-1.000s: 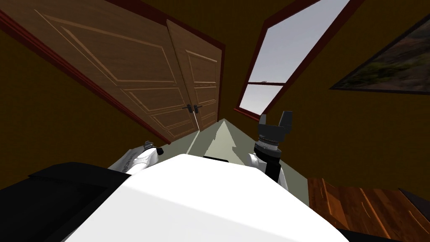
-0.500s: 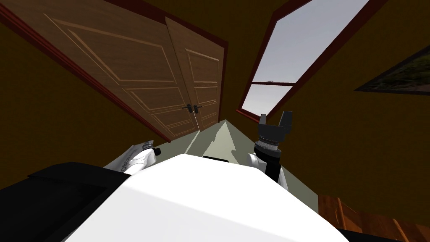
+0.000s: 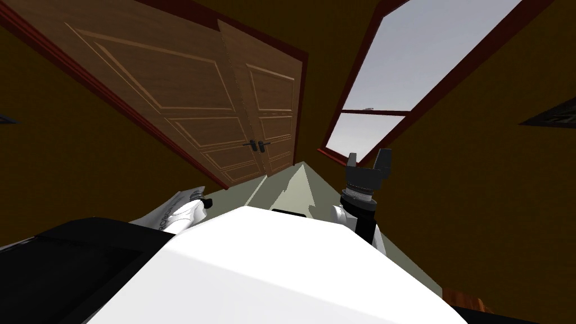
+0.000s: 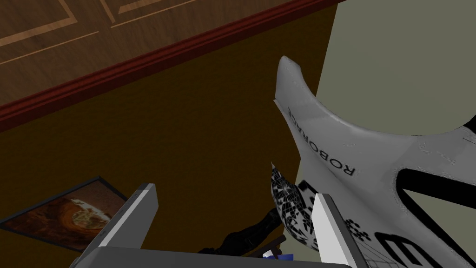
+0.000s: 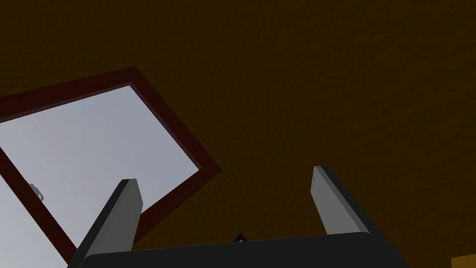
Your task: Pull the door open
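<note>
Looking first through the head view, I see the wooden double door [image 3: 185, 95] ahead and to my left, its two leaves meeting at a pair of dark lever handles [image 3: 256, 145]. As far as I can judge, it is shut. A strip of grey-green floor [image 3: 278, 188] lies between me and the door, so the handles are well apart from both arms. The right gripper [image 3: 368, 161] is held up on my right side, its fingers spread and nothing between them. The left forearm [image 3: 179, 209] lies low on the other side (which arm will do the work I cannot say yet).

In the left wrist view, the left gripper [image 4: 232, 223] has its two fingers standing apart and empty. Beyond them are a dark brown wall [image 4: 200, 130], the red-brown door frame [image 4: 162, 58] and a part of the door's wooden panel. The fingers touch none of these.

In the right wrist view the fingers are also apart and hold nothing.

My judgement is that nothing of the task is done yet. All of it is left: to come near to the door, bring one gripper to a handle, close on it, and pull the leaf toward me.
</note>
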